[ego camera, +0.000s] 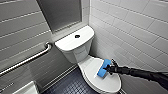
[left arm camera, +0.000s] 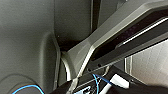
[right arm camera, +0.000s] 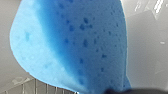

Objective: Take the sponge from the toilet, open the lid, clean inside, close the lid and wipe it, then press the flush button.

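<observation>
1. Sponge (ego camera: 103, 69), a bright blue rectangular block, stands tilted on edge, clamped in the right gripper (ego camera: 109, 69) at the end of a dark arm.
2. Seen from the right wrist, the sponge (right arm camera: 75, 42) shows a porous face dotted with darker pits. One side is paler blue than the other, and its corner is rounded.
3. Directly beneath the gripper lies the closed white lid (ego camera: 91, 68) of the glossy toilet (ego camera: 82, 58), and the sponge's lower edge rests on that lid.
4. Beyond the gripper, past the sponge, sits the boxy tank (ego camera: 72, 44), with the dark round flush button (ego camera: 77, 36) at the centre of its top, well apart from the tool.
5. White tiled wall (ego camera: 130, 27) runs close beside the gripper's arm. A metal grab bar (ego camera: 27, 60) hangs on the opposite wall, across the toilet from the gripper.
</observation>
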